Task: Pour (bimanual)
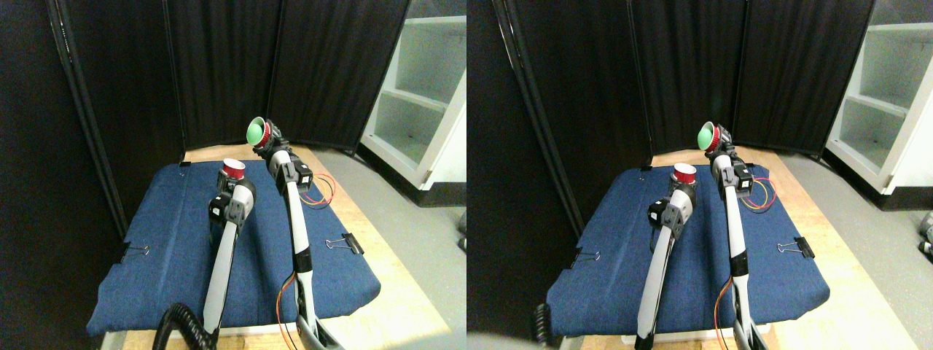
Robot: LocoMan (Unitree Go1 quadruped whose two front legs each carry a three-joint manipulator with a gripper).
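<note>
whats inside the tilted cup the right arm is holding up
The tilted cup shows a green interior with its mouth turned toward the upright red cup. No contents are visible; the part nearest the right end effector is hidden.

A blue cloth (168, 240) is covering the wooden desk (379, 240), with binder clips (348, 243) gripping its edges.

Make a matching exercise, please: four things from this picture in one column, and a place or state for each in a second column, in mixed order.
Things:
1. red cup
2. green-lined cup
3. binder clip
4. white shelf unit

Places or states:
A. on the right edge of the blue cloth
B. tilted, mouth turned to the left
C. on the floor at far right
D. upright, at the left gripper

Pairs: 1-D, 2-B, 3-A, 4-C
</note>
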